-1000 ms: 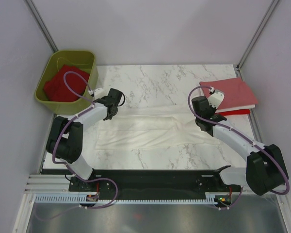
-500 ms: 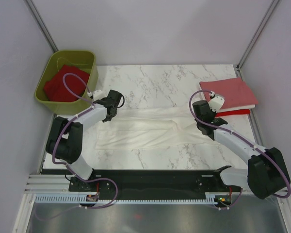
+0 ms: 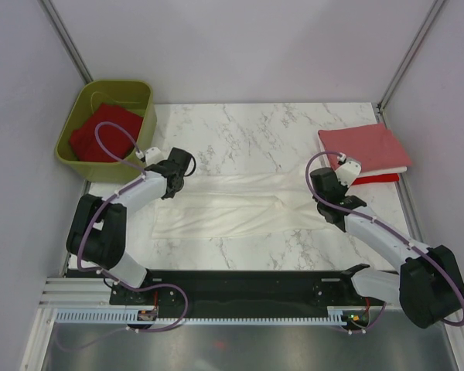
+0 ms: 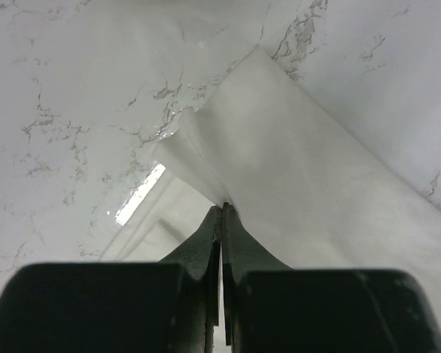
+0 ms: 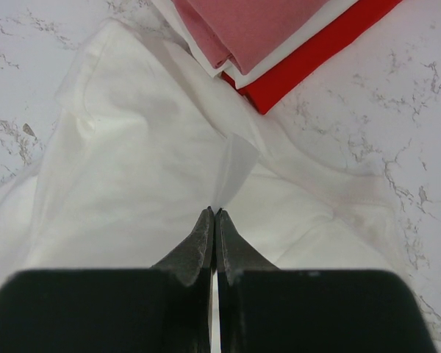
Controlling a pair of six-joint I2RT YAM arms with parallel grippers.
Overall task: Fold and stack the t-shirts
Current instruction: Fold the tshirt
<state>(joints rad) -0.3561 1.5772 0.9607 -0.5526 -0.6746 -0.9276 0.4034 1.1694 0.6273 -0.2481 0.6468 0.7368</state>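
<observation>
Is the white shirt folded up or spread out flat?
Partly folded: the white t-shirt lies as a long doubled strip, left gripper and right gripper each pinching an end.

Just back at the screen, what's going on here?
Both arms are working the white t-shirt spread across the marble table. The left tool is shut on a pinch of cloth at its left end, the right tool on a pinch at its right end. A folded stack, pink on top, sits at the far right; a red shirt lies in the green tub.
</observation>
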